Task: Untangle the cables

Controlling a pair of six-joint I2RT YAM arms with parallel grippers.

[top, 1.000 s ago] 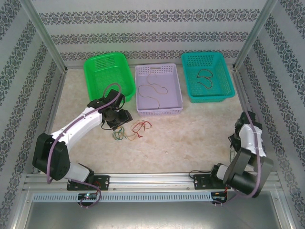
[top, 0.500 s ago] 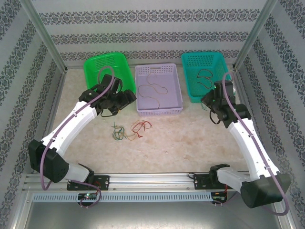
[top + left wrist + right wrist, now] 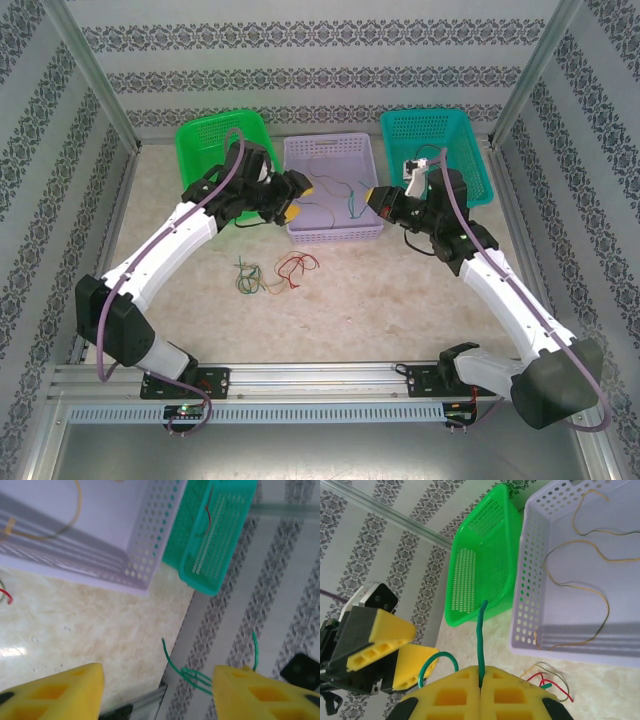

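Green cable [image 3: 480, 630] stands straight up from the right jaws, shut tight on it, and its loose end curls by one pad [image 3: 255, 690] of the wide-open left jaws, both up by the purple basket [image 3: 335, 236], away from the tangle [image 3: 270, 272] on the tabletop [image 3: 420, 300].

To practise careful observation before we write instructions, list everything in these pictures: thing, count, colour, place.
green basket: one, green, far left of table
lilac basket: one, lilac, far middle
teal basket: one, teal, far right
yellow cable: one, yellow, in lilac basket
reddish cable: one, in teal basket
cable tangle: one, red, green, yellow, on table
green cable: one, green, held over lilac basket
left gripper: yellow pads, open
right gripper: yellow pads, gripping green cable
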